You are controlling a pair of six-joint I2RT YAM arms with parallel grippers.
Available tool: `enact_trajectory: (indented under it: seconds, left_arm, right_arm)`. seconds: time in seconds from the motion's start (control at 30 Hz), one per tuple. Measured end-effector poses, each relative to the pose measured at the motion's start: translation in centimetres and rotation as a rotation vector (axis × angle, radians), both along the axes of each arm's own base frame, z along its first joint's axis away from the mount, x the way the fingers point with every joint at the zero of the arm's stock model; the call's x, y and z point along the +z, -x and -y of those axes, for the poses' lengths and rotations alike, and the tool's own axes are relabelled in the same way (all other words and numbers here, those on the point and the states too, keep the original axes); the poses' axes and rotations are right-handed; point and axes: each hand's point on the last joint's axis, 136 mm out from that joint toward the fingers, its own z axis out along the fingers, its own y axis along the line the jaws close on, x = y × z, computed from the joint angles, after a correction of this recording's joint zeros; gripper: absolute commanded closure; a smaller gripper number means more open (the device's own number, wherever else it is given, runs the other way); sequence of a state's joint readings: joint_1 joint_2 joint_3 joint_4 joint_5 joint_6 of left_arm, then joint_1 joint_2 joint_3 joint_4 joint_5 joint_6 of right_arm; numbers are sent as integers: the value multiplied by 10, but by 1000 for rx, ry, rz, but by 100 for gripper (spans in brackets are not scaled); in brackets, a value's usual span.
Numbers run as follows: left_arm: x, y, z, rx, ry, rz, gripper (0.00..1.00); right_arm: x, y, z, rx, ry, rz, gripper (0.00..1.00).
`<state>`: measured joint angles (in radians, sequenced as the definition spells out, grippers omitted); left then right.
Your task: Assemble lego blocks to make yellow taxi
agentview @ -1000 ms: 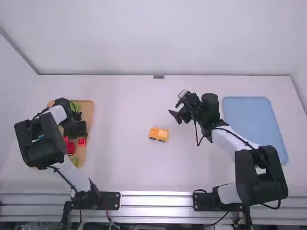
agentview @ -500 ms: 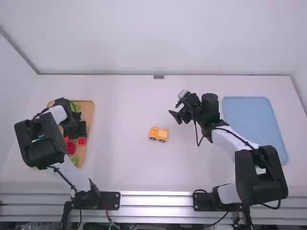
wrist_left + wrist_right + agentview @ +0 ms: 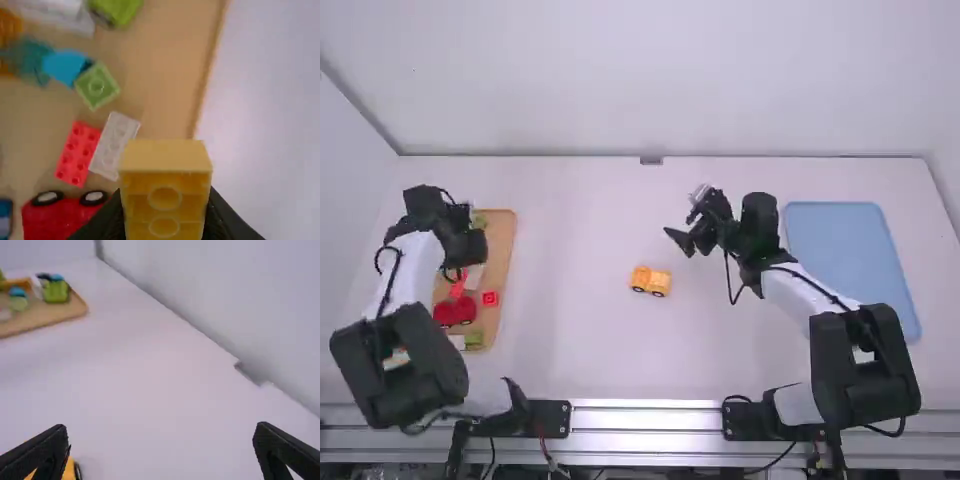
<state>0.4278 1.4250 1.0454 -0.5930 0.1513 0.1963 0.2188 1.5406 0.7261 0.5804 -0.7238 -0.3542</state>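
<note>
Left gripper [image 3: 470,250] is hovering over the tan tray [image 3: 502,240], fingers closing in on both sides of a yellow block [image 3: 166,190] — it's gripping it, two round shapes showing on the block's side. Right gripper [image 3: 680,241] is hanging over the table [image 3: 585,220], fingers standing wide apart. Yellow toy car [image 3: 651,281] is resting on its wheels between the tan tray and the blue tray [image 3: 835,250] — red block [image 3: 78,153] and white block [image 3: 115,145] are lying side by side in the tan one
</note>
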Motion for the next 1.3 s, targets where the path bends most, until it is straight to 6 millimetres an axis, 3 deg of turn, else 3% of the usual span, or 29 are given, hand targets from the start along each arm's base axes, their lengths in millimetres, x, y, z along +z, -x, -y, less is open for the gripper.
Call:
enact_trajectory:
  seconds: [0.03,0.13,0.2,0.37,0.5,0.67,0.8,0.93,1.1,1.3]
  left_arm:
    - [3,-1,3,-16,0,17,74]
    - [37,-8,55,-235,15,218,75]
    - [46,-8,82,-337,32,293,75]
    - [57,-6,140,-554,103,419,77]
    - [72,-9,192,-756,184,545,76]
    - [82,-12,243,-961,292,643,78]
    - [85,-15,268,-1077,359,708,78]
    - [85,-18,286,-1179,426,775,79]
    - [80,-30,294,-1206,500,813,79]
    - [81,-31,302,-1262,575,855,82]
  right_arm:
    - [1,0,0,4,-2,2,2]
    - [26,4,-9,63,-79,66,2]
    - [33,6,-11,77,-109,71,2]
    - [36,15,-18,138,-160,-11,2]
    - [55,17,-44,310,-207,-26,1]
    - [51,16,-71,495,-254,-132,4]
    - [47,20,-77,649,-276,-176,11]
    - [51,28,-83,752,-287,-218,12]
    - [57,44,-94,835,-286,-230,12]
    - [57,48,-95,851,-290,-270,22]
